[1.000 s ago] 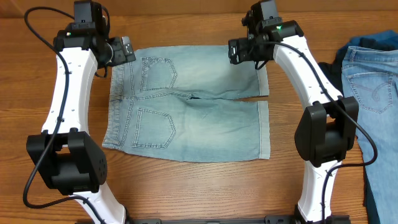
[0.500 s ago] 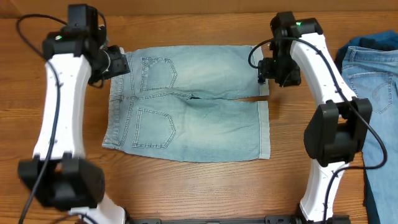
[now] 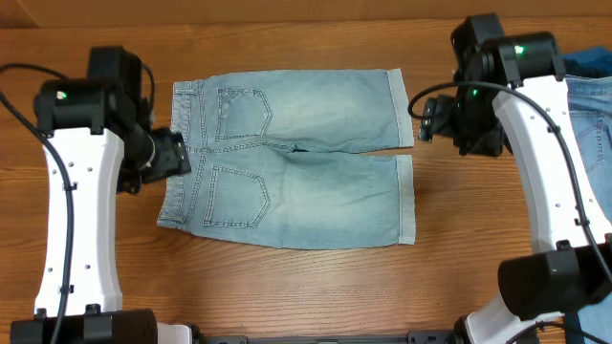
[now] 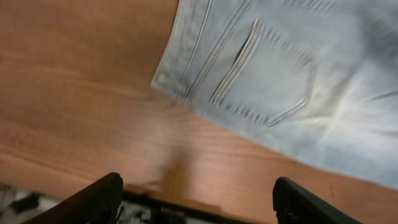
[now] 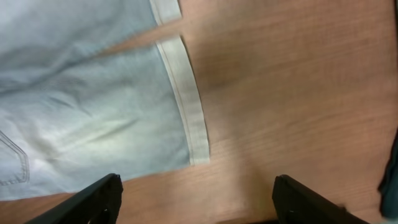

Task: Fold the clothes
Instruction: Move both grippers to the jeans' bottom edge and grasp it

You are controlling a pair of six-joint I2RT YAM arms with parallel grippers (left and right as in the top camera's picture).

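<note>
The wooden worktop (image 3: pixel 306 287) is carrying the pale denim shorts (image 3: pixel 316 191), which are lying flat in its middle. Their back pockets are facing up, the waistband is pointing toward the left arm, and the cuffed hems are pointing toward the right arm. More light-blue jeans (image 3: pixel 601 124) are lying at the right edge. The left hand (image 4: pixel 197 183) is hovering just beside the waistband's lower corner, fingers spread wide and holding nothing. The right hand (image 5: pixel 197 183) is hanging just off the cuffs, likewise spread and empty.
</note>
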